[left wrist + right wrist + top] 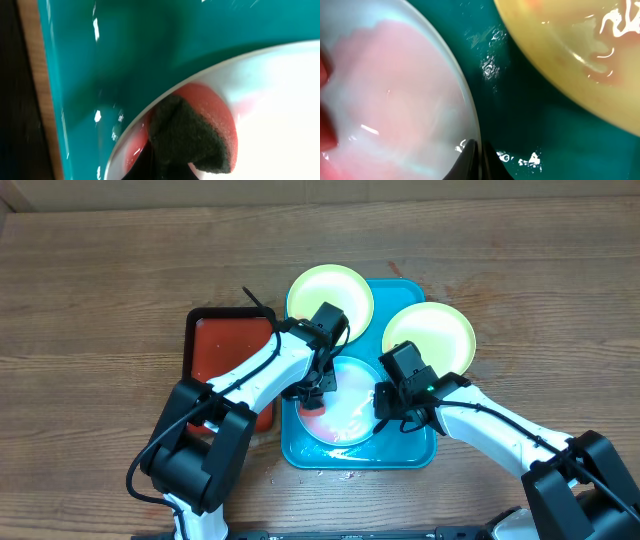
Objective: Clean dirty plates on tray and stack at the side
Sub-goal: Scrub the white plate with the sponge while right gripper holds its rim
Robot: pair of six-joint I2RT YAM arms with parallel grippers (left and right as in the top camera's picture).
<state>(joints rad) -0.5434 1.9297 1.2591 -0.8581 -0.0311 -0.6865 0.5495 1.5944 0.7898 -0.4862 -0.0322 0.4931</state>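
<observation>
The whitish round shallow plastic plate (350, 420), smeared pink across its bowl, is lying flat inside the large turquoise-blue rectangular plastic tray (410, 452), towards the tray's near-left part. The left gripper (318, 388) is clamping a dark-topped, red-backed scouring sponge (195, 135) and pressing it onto the smeared bowl close to the rim. The right gripper (385, 412) is meeting the opposite edge of the same plate. In the right wrist view its dark fingertips are sitting together on the rim, so it is judged to be pinching the plate to steady it. This plate is likely to be light and stiff, and the wet sheen suggests it is slippery. It is best taken at the raised rim, one finger above and one below, since the smooth bowl offers nothing to grip. A light plate is liable to skate on the wet tray floor under sponge pressure, so the rim hold is probably doing real work. Two more plates are resting further back: the far-left pale yellow-green plate (330, 295) is overlapping the tray's far-left corner, and the far-right pale yellow-green plate (435, 335) is overlapping its right edge. Neither is yet stacked aside. A smaller black-rimmed tray with red-orange inside (225, 345) is sitting just left of the turquoise tray on the wooden table (100, 300).
</observation>
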